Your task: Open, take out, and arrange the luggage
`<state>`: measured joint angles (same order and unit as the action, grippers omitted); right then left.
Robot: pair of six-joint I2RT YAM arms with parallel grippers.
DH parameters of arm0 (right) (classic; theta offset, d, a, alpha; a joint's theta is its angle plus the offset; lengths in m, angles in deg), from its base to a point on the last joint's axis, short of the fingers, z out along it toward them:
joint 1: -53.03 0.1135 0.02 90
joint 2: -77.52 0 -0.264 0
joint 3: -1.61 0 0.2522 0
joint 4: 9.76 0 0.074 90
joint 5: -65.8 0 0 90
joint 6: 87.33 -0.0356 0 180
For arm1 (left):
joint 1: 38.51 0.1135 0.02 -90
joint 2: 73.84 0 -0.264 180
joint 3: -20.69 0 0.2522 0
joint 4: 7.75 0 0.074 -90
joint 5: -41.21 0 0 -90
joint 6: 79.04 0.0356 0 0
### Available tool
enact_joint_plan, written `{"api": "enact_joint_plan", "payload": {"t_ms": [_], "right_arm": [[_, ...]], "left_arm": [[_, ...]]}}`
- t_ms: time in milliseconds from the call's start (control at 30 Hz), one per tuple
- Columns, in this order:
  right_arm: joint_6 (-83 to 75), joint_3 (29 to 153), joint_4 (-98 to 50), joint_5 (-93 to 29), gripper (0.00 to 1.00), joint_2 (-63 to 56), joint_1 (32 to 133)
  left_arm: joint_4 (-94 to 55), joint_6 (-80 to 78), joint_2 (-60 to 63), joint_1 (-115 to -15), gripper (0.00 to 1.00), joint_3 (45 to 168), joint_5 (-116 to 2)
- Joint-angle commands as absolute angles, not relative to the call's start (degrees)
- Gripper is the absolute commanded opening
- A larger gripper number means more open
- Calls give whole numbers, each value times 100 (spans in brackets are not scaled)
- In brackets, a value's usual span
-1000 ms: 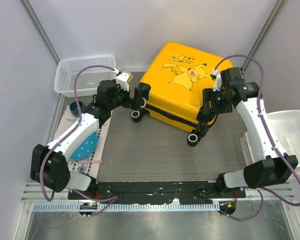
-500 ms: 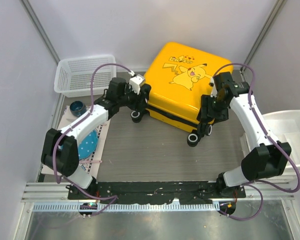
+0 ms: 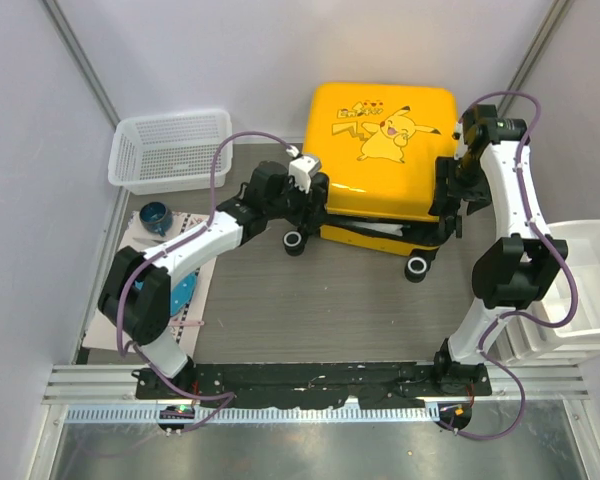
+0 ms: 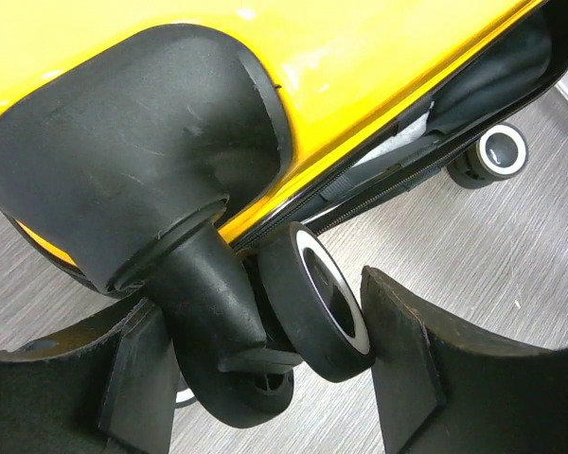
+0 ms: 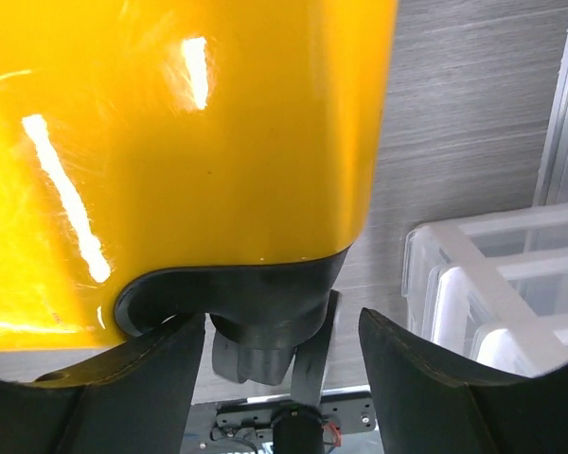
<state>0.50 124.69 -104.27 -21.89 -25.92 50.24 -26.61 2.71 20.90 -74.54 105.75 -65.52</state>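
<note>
Left wrist view first: my left gripper [image 4: 260,317] stands spread, one pad on either side of a black caster wheel [image 4: 320,305] at a corner of the luggage [image 4: 293,57]. The caster's stem sits against one pad and the other pad presses against the wheel, so I am pinching it. Above the wheel the two yellow shells part in a narrow slit along the zip band. Through it I make out only dark lining [image 4: 492,80] and a pale scrap I cannot identify; the rest of the inside is hidden. A second wheel [image 4: 499,151] shows further along the same edge. My right gripper [image 5: 282,326] is also spread, straddling the black corner housing on the opposite side of the luggage with a gap at each pad. My own fingers cut off the bottom of that view, and glare streaks the shell. From above, the luggage lies flat with its cartoon face up, between my two grippers, and both sets of fingertips are hard to make out against its black trim. It rests on a grey wood-grain table [image 3: 310,310] near pale walls [image 3: 280,50]. A white mesh basket [image 3: 170,150] sits left of the luggage, a blue cup [image 3: 157,215] on a mat [image 3: 195,300] is nearer on that side, and white drawer bins [image 3: 580,290] stand to its right.
</note>
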Motion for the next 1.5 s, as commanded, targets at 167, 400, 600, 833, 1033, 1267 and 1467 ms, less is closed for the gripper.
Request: {"api": "enact_joint_plan", "payload": {"t_ms": [167, 400, 600, 833, 1033, 1267, 1467], "right_arm": [[548, 11208, -9384, -2194, 82, -1662, 5171], [583, 10749, -8935, -2024, 83, -1608, 5189], [627, 10529, -8900, -2321, 60, -1565, 5268], [830, 11037, -9400, -2675, 0, -1494, 5268], [759, 11486, -9682, -2911, 0, -1293, 5259], [645, 11214, -9630, -2797, 0, -1195, 5242], [715, 11223, -9691, -2824, 0, -1178, 5180]], "left_arm": [[-1405, 322, 1082, -7463, 75, 9548, -7647], [-798, -204, -526, -7428, 100, 8104, -6753], [-598, -724, -669, -7349, 100, 7349, -5837], [1715, 558, -108, -7209, 92, 6195, -5766], [2849, 506, 868, -6742, 87, 6458, -6917], [3728, 630, 1738, -6742, 80, 6846, -7005], [4335, 665, 2327, -6742, 70, 7074, -7225]]}}
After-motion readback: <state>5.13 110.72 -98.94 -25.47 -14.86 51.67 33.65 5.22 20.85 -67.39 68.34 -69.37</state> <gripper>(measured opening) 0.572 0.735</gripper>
